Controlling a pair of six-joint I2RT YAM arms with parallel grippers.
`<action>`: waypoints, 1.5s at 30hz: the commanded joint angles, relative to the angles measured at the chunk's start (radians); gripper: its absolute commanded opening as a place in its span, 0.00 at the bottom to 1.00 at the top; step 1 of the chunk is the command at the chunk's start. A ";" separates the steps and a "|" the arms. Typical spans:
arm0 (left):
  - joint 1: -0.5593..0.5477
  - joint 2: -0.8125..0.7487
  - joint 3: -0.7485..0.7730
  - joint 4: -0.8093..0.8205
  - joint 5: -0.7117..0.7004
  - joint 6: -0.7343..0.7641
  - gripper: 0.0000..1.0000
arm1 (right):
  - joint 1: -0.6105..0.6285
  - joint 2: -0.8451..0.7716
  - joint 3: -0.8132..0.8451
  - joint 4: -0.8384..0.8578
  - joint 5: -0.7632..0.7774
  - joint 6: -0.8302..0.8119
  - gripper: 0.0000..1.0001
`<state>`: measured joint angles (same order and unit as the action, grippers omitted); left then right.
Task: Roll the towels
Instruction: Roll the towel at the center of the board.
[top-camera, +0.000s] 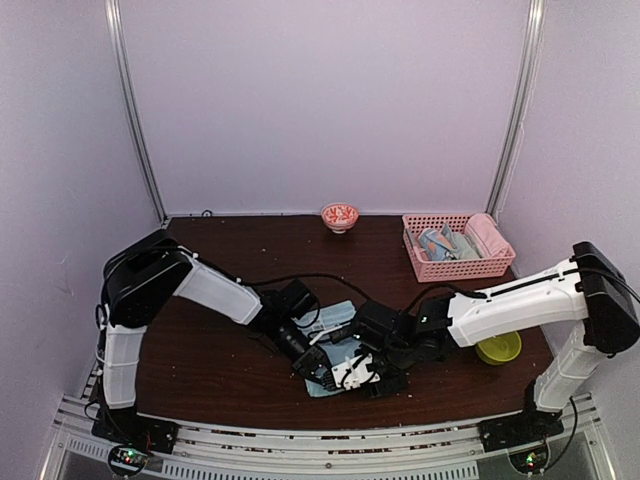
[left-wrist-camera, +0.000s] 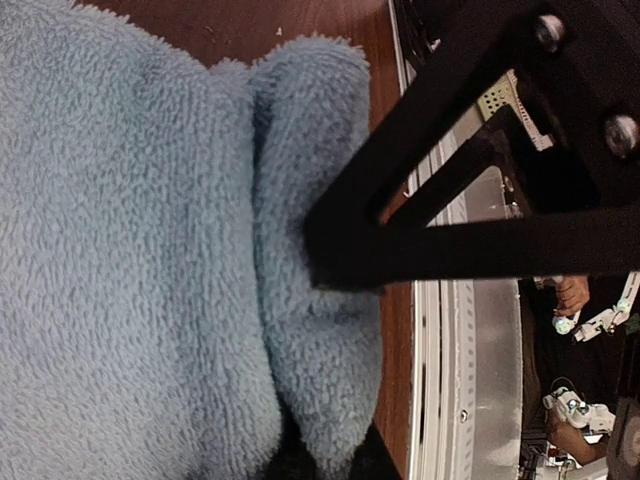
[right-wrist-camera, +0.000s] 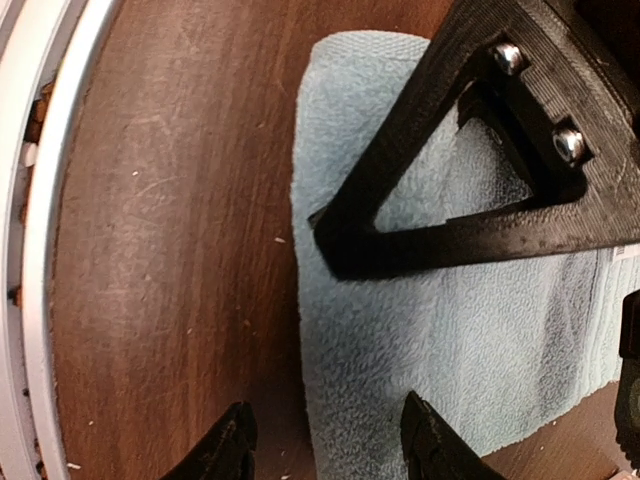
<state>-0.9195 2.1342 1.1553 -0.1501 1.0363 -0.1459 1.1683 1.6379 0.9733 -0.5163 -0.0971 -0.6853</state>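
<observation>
Towel (left-wrist-camera: 130, 250) fold pinched btw L fingers (left-wrist-camera: 345, 250) — R fingers (right-wrist-camera: 345, 245) open over its edge.

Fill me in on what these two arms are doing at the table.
Both arms are working on one light-blue towel near the front of the table, apparently rolling it. The left gripper pinches the rolled-up end, while the right gripper hovers open over the edge of the flat part. The roll is only begun; most of the towel lies flat. A pink basket stands at the back right.
</observation>
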 joint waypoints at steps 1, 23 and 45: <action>-0.001 0.055 -0.010 -0.063 -0.067 0.011 0.09 | 0.006 0.042 -0.012 0.125 0.064 -0.035 0.50; 0.031 -0.640 -0.139 -0.179 -1.009 0.048 0.42 | -0.225 0.355 0.383 -0.503 -0.536 -0.039 0.08; -0.332 -0.267 0.070 -0.208 -1.051 0.298 0.44 | -0.404 0.800 0.764 -0.824 -0.699 -0.048 0.05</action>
<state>-1.2457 1.8404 1.1790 -0.3603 -0.0216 0.1177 0.7715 2.3852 1.7615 -1.3891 -0.9245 -0.7338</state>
